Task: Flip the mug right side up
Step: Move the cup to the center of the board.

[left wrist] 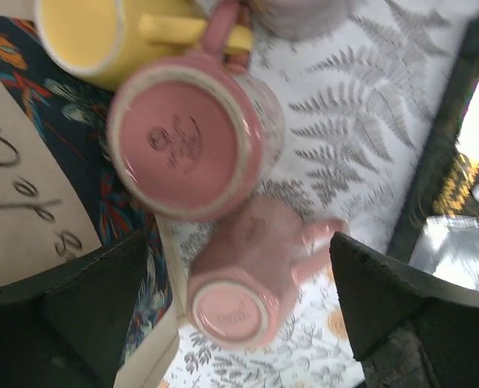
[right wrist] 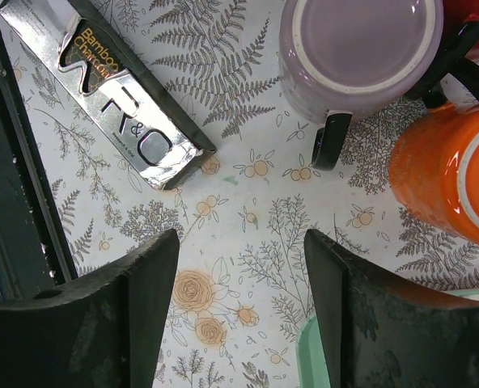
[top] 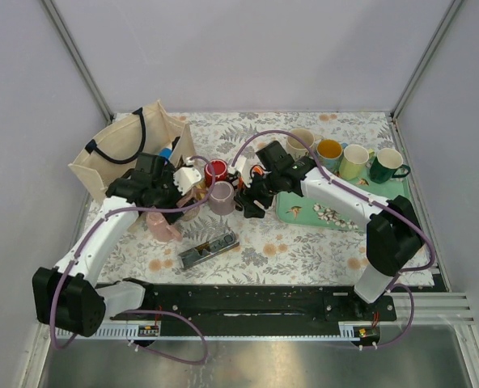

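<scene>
A small pink mug lies between the fingers of my open left gripper, its base turned toward the camera and its handle to the right. The fingers stand apart from it on both sides. Just beyond it a larger pink mug stands upside down. In the top view the small pink mug sits just below my left gripper. A lilac mug with a black handle stands upside down ahead of my open right gripper, which hovers over bare cloth with nothing between its fingers.
An orange mug and a red mug stand by the lilac one. A yellow mug lies behind the pink ones. A toothpaste box lies near the front. A green tray carries several upright mugs. A tote bag stands back left.
</scene>
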`<state>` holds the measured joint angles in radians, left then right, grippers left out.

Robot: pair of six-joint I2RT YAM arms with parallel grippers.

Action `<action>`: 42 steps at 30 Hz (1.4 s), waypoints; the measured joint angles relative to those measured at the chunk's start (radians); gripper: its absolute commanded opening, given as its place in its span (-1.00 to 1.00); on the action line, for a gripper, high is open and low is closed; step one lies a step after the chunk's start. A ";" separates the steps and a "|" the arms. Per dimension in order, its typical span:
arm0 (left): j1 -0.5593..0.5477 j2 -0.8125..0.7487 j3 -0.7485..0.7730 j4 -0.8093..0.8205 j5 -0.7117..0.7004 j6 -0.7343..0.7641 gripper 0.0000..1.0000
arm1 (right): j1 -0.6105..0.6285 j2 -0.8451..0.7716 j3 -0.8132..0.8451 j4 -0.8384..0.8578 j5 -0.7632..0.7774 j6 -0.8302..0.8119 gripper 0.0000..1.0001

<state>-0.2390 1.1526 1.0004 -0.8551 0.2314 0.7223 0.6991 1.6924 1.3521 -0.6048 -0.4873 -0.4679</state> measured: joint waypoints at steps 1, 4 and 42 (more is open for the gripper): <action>-0.015 0.020 -0.001 0.039 -0.023 -0.026 0.98 | 0.000 0.000 0.000 0.000 0.000 0.000 0.45; -0.049 0.081 0.002 0.137 -0.089 -0.086 0.98 | -0.001 -0.001 -0.001 -0.003 0.000 -0.001 0.46; -0.117 0.052 -0.151 0.328 0.010 -0.051 0.52 | -0.019 0.089 0.036 -0.014 0.031 0.027 0.46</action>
<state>-0.3561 1.2049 0.8497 -0.5266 0.2409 0.6716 0.6796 1.7809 1.3880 -0.6193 -0.4568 -0.4412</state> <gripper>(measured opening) 0.894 0.729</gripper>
